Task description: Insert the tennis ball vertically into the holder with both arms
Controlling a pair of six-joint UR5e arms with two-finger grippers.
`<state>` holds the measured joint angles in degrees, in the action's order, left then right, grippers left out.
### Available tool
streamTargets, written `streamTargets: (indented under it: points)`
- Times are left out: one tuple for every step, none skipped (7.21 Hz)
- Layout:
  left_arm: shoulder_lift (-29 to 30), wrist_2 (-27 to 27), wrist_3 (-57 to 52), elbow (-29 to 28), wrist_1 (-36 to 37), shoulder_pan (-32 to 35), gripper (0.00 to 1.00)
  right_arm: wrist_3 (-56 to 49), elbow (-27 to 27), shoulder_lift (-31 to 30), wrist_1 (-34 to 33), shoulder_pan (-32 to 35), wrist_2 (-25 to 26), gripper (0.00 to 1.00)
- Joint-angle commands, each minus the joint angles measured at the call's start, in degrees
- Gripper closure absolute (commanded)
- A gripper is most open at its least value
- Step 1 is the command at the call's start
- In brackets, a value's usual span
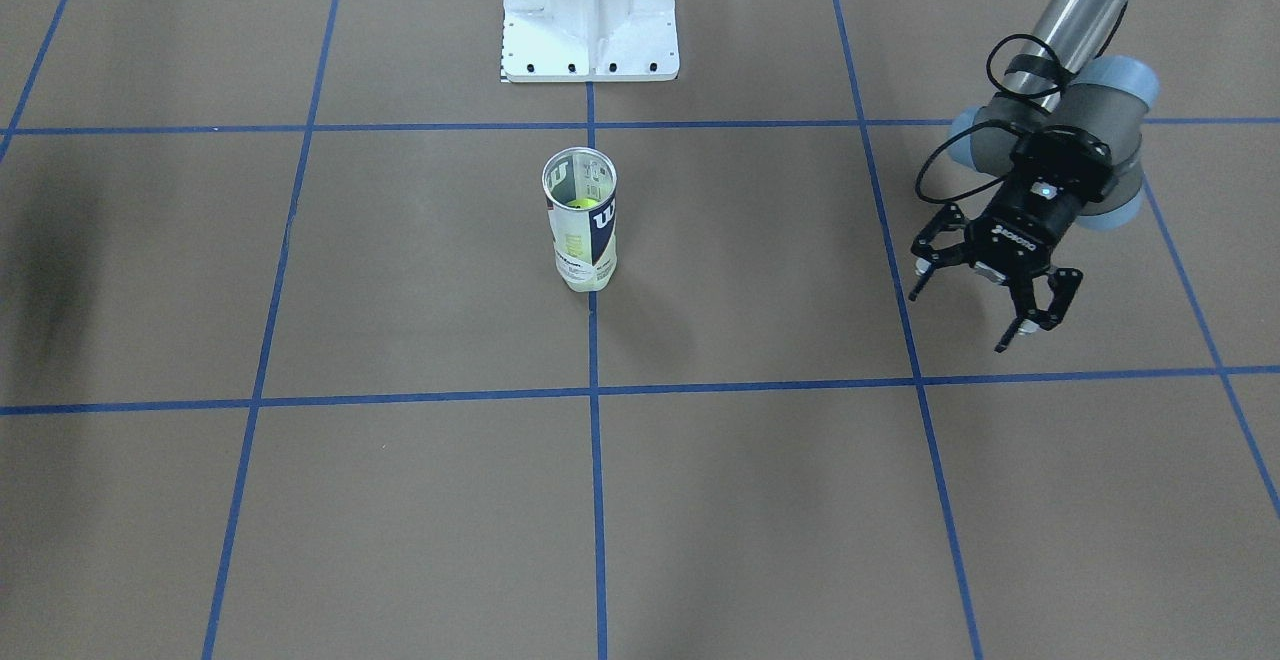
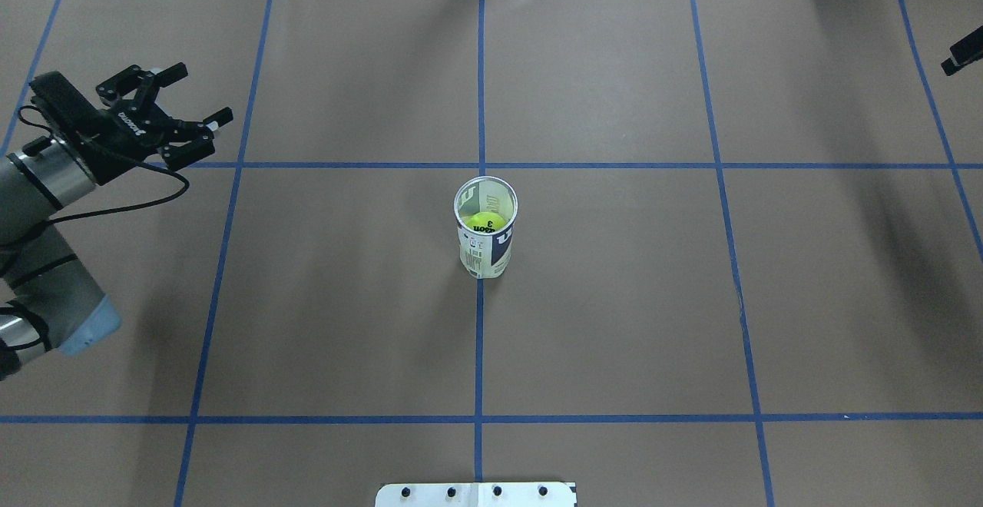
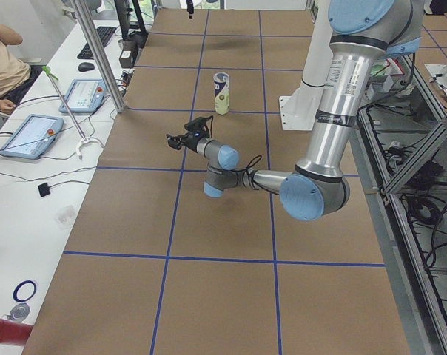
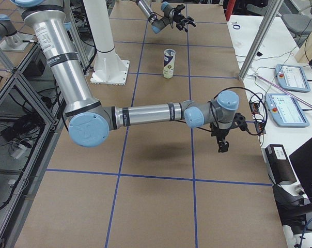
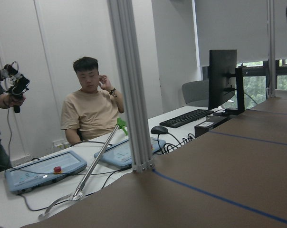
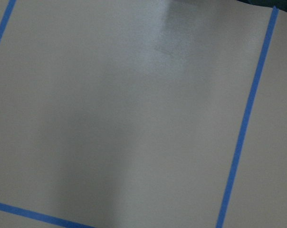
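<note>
The holder [image 1: 582, 230] [image 2: 485, 250] stands upright on the central blue tape line, mouth open upward. A yellow-green tennis ball [image 2: 486, 222] [image 1: 580, 204] rests inside it, seen through the rim. My left gripper [image 2: 201, 92] [image 1: 965, 320] hovers open and empty, far to the holder's left in the overhead view. In the exterior left view the left gripper [image 3: 180, 135] sits short of the holder [image 3: 221, 92]. My right gripper [image 4: 225, 142] hangs far to the other side; only a black tip [image 2: 960, 54] shows overhead, but it is open.
The white pedestal [image 1: 590, 10] [image 2: 476, 494] stands behind the holder. Brown paper with blue tape lines covers the table. A side desk with control tablets [image 3: 27, 133] and an aluminium post [image 5: 131, 85] borders the table; a seated person [image 5: 91, 109] is beyond it.
</note>
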<state>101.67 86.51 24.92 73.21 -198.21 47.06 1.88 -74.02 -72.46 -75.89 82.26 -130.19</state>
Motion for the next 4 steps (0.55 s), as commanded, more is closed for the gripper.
streamTargets:
  points:
    - [-5.85, 12.57, 0.39, 0.0, 9.1, 10.28, 0.0, -3.8, 0.54, -4.26, 0.66, 3.42, -1.03, 0.0]
    - [-6.83, 19.76, -0.3, -0.26, 16.38, 15.12, 0.0, -3.81, 0.54, -4.71, 0.57, 3.6, -0.94, 0.0]
    - [-7.62, 28.1, -0.49, -0.52, 21.76, 19.69, 0.01, -3.73, 0.54, -4.71, 0.57, 3.6, -0.94, 0.0]
    - [-7.8, 29.23, -2.31, -0.53, 23.9, 22.17, 0.01, -3.55, 0.54, -4.71, 0.57, 3.6, -0.86, 0.0]
